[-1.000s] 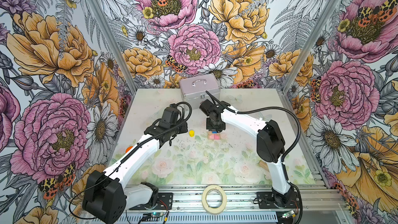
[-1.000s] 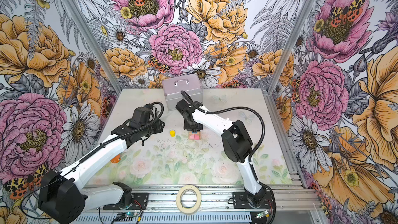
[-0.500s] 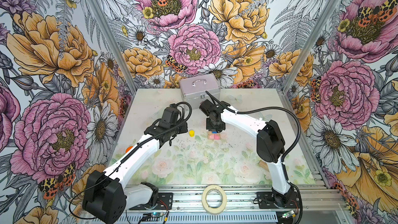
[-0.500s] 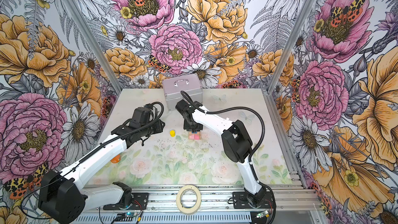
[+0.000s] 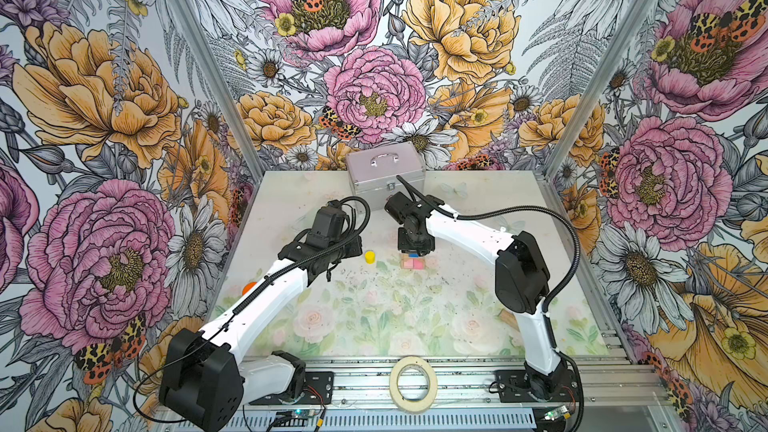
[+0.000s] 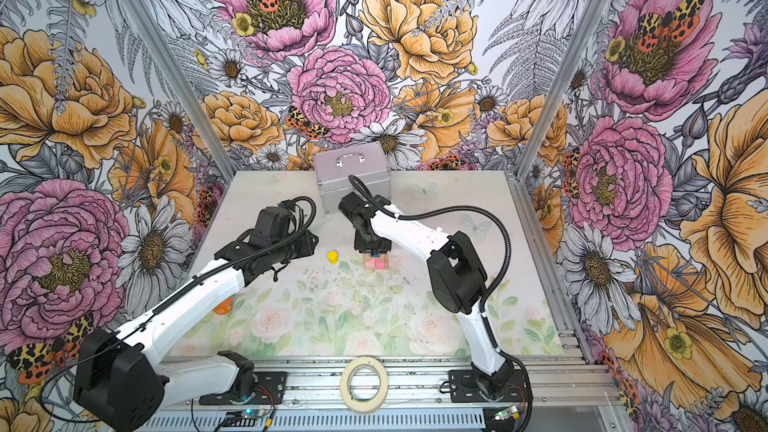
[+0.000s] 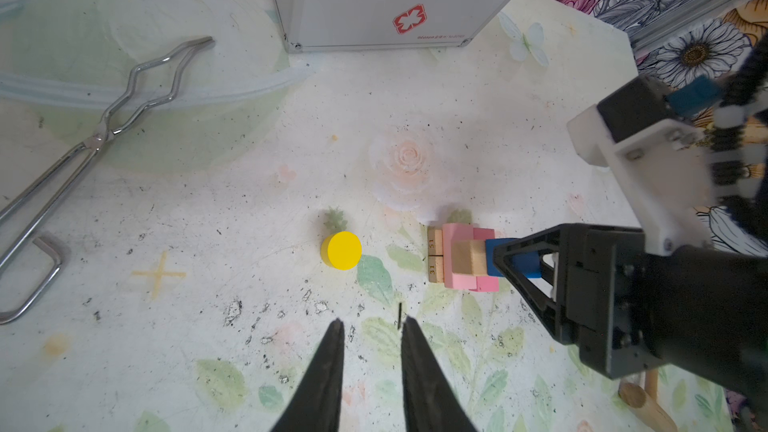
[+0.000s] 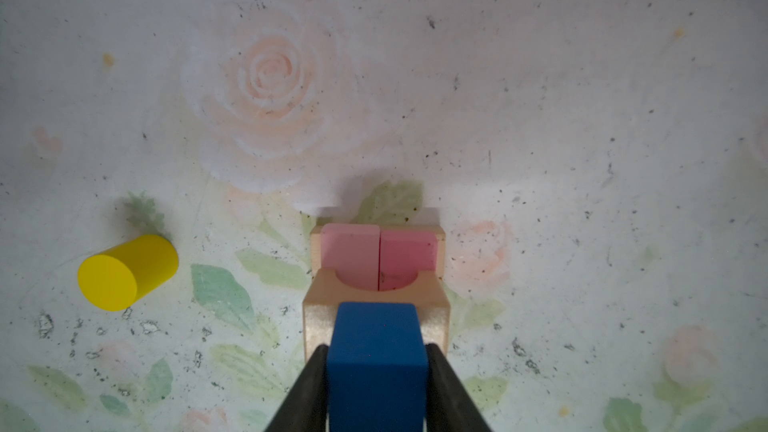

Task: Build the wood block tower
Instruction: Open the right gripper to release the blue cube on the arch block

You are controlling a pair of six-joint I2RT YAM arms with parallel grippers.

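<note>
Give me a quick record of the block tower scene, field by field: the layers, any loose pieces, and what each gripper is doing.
Base: two tan bricks, side by side
Second layer: two pink bricks
Third layer: tan arch brick
Top: blue block
Loose: yellow cylinder, touching no other block
Right gripper: fingers flank the blue block; gripping or releasing, unclear
Left gripper: open, empty, hovering

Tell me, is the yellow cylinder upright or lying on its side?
Upright: the yellow cylinder stands on end, round face up.

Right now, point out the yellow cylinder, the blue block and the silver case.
yellow cylinder [image 7: 343,249]: left wrist view, round end face
blue block [image 8: 376,351]: right wrist view, upper face
silver case [image 5: 370,172]: in a top view, lid
</note>
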